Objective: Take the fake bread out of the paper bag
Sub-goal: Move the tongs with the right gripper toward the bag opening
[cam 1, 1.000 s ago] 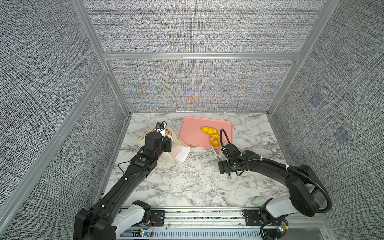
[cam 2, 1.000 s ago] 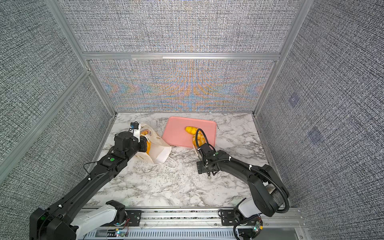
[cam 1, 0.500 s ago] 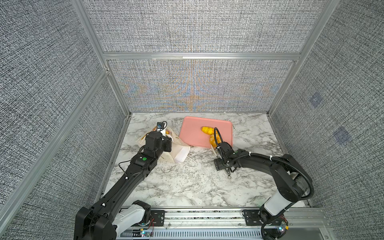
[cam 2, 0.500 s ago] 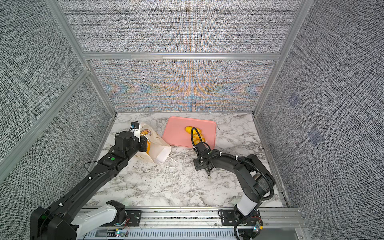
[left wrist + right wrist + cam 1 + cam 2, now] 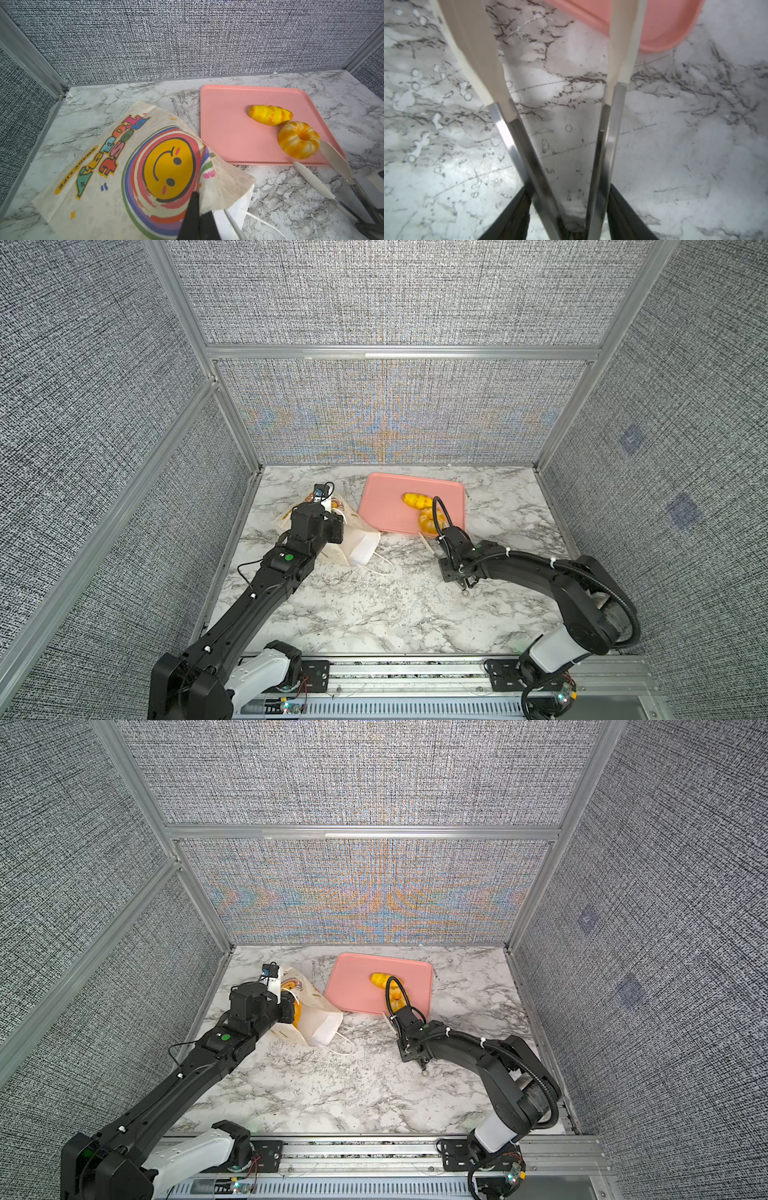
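Nearest: right hand (image 5: 569, 209) clamped on tongs (image 5: 529, 158), whose tips are spread and empty (nothing between them) at the pink tray's (image 5: 228, 124) near edge. Open bench (image 5: 374, 614) lies between it and the paper bag (image 5: 104, 166). The bag is on its side to that hand's left, long axis back-left to front-right, handle end toward the tongs. The left hand (image 5: 197, 203) is pinched tight on the bag's mouth edge. Farthest: two fake bread (image 5: 298, 140) pieces on the tray; any inside the bag are hidden. Likely move: right arm swings left, clear run.
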